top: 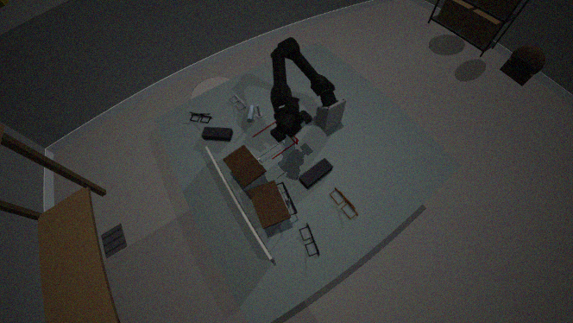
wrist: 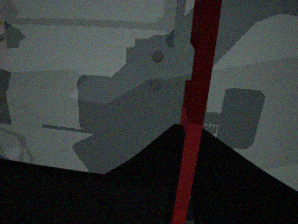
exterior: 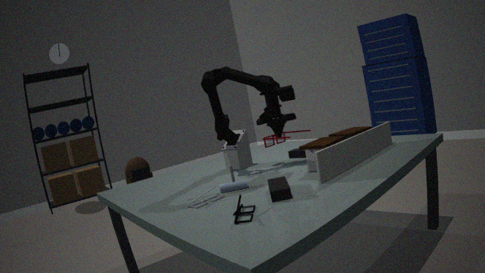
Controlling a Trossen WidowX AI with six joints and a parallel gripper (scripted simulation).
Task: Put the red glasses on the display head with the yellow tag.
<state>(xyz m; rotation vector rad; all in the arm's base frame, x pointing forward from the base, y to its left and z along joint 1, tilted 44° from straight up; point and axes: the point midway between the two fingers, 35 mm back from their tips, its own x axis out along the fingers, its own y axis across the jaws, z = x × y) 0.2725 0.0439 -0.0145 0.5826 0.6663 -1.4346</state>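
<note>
The red glasses (top: 284, 150) (exterior: 269, 141) (wrist: 204, 60) hang above the table, held near the middle of their front, with the temples reaching toward the heads' side. My gripper (exterior: 280, 136) (wrist: 185, 135) is shut on them; in the top view its fingertips are hidden under the gripper body. Two display heads with brown tops stand side by side: one head (top: 244, 166) (exterior: 321, 143) without visible glasses, and the other head (top: 270, 206) (exterior: 350, 131) with dark glasses (top: 287, 199) at its front. The glasses are apart from both heads. I cannot make out the yellow tag or the noses.
A white panel (top: 239, 203) (exterior: 354, 155) stands behind the heads. Dark cases (top: 217, 134) (top: 316, 173) (exterior: 280, 189) lie on the table. Black glasses (top: 200, 117) (exterior: 245, 214), a pale cylinder (top: 250, 113) (exterior: 234, 187), brown glasses (top: 343, 203) and another dark pair (top: 309, 240) lie around.
</note>
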